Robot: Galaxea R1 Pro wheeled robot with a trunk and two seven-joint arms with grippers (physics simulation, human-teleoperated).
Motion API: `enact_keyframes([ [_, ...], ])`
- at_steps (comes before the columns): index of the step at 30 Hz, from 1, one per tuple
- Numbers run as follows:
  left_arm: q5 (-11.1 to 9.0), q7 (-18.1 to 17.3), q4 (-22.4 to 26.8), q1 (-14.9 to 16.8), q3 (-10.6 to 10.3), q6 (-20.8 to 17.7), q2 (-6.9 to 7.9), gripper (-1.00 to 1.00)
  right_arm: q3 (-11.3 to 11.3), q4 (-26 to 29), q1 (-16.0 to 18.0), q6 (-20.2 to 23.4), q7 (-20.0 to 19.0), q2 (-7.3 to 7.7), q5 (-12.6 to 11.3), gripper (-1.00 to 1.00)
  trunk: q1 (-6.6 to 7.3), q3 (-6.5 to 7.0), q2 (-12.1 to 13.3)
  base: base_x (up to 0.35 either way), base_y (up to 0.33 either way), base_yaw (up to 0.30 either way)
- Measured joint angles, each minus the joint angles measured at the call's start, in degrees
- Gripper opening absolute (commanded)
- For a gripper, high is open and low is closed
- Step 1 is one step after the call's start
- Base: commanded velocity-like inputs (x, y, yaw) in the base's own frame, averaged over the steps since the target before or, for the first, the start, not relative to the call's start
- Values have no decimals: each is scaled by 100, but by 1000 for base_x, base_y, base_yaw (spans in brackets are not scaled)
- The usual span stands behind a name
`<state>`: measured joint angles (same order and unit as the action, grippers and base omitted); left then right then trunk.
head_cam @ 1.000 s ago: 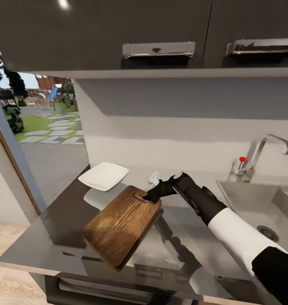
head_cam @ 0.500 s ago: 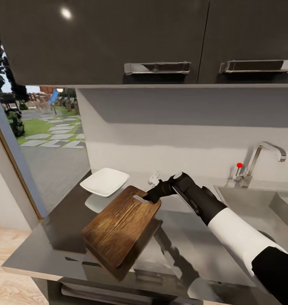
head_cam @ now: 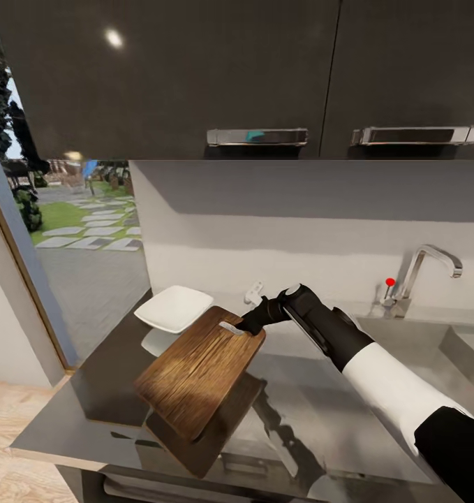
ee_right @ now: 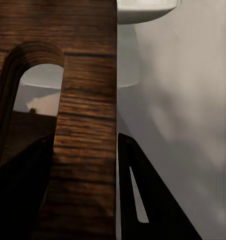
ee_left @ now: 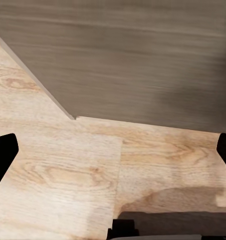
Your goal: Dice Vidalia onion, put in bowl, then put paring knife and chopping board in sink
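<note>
Fingers, right arm (head_cam: 245,325): closed on the upper right edge of the chopping board (head_cam: 195,370), at frame centre in the head view; the tips themselves are hard to separate from the dark wrist. In the right wrist view the dark fingers (ee_right: 142,200) sit either side of the board (ee_right: 85,115), whose slot-shaped handle hole is visible.

Fingers, left arm: only two dark tips (ee_left: 3,155) at the side edges of the left wrist view, wide apart with nothing between them, over pale wood-plank floor (ee_left: 68,185).

Glass door, left of frame (head_cam: 69,230): garden and paving stones beyond.

Bowl (head_cam: 174,308), left of centre: white, squarish flared rim, standing on the worktop (head_cam: 104,377); its near right edge is covered by the board. Contents cannot be seen.

Chopping board: brown wood, rounded corners, darker rim; tilted, held clear of the dark glossy worktop, its reflection below. No knife or onion pieces can be made out on it.

Small pale object (head_cam: 253,293) behind the fingers, against the backsplash: too small to identify.

Tap (head_cam: 421,269), right of frame: chrome, red knob. Sink (head_cam: 460,342): grey basin, cut off by the right edge and partly hidden by the right arm.
</note>
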<state>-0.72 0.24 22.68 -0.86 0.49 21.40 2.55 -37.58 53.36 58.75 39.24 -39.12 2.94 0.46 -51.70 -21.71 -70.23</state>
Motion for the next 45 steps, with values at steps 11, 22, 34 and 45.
enact_keyframes([
  [11, 0, -1, -7, 0, -8, 7, 0, 100, 28, -8, -1, -16, -18, 69, -1, -100, 44, 125, 82, 0, 0, 0],
  [22, 0, 0, -9, 0, -8, 7, 0, 100, 434, -843, 0, -542, -50, 87, -435, -100, 44, 133, 82, 0, 0, 0],
  [34, 0, 0, -9, 0, -9, 7, 0, 100, 617, -1651, -1, -1146, -19, 92, -675, -100, 44, 133, 82, 0, 0, 0],
  [45, -1, 0, -9, -1, -9, 7, 0, 100, 853, -1708, 3, -1150, 350, 78, -680, -100, 45, 133, 82, 0, 0, 0],
])
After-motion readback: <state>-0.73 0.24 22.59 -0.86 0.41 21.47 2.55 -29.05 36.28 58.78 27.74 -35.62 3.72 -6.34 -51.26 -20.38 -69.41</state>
